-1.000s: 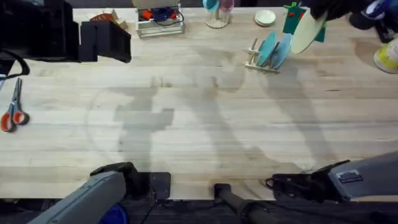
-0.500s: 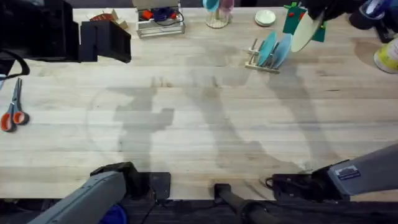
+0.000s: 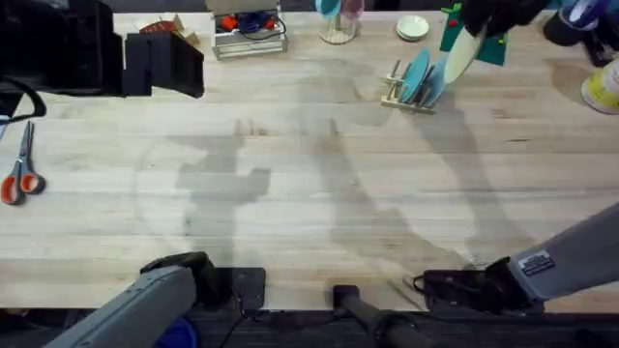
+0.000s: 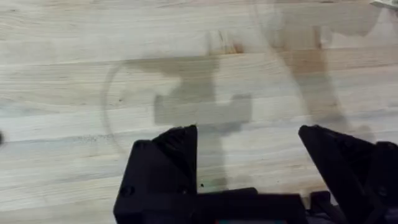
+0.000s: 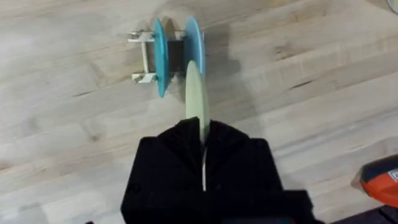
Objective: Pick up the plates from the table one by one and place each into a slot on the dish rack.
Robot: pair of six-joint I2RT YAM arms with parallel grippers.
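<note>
Cream-yellow plate [image 5: 197,99], one: held on edge between the black fingers of the right gripper [image 5: 203,146], which were closed tight on its rim. In the right wrist view the plate stood edge-on, aligned with and just beside the nearer of two teal-blue plates [image 5: 193,45] already standing in the dish rack [image 5: 144,57]. Whether the cream plate touched the rack or the teal plate could not be told.

Right arm: reached from its base at the lower right across to the far right of the table [image 3: 309,193], its gripper [image 3: 486,21] dark and blurred above the rack [image 3: 395,89] in the overhead view. The plate [image 3: 458,54] hung tilted below it, its lower edge next to the teal pair [image 3: 422,77].

Left gripper [image 4: 249,146]: fingers spread wide apart, holding nothing, hovering over bare wood. Left arm reached out high above the table from its base at the lower left.

Rack: part-hidden behind the teal plates; its free slots could not be counted.

Other items, far edge of table: wire basket [image 3: 250,35] with coloured contents, a small pale disc [image 3: 412,27], indistinct. Scissors [image 3: 21,166] with orange handles at the left edge.
</note>
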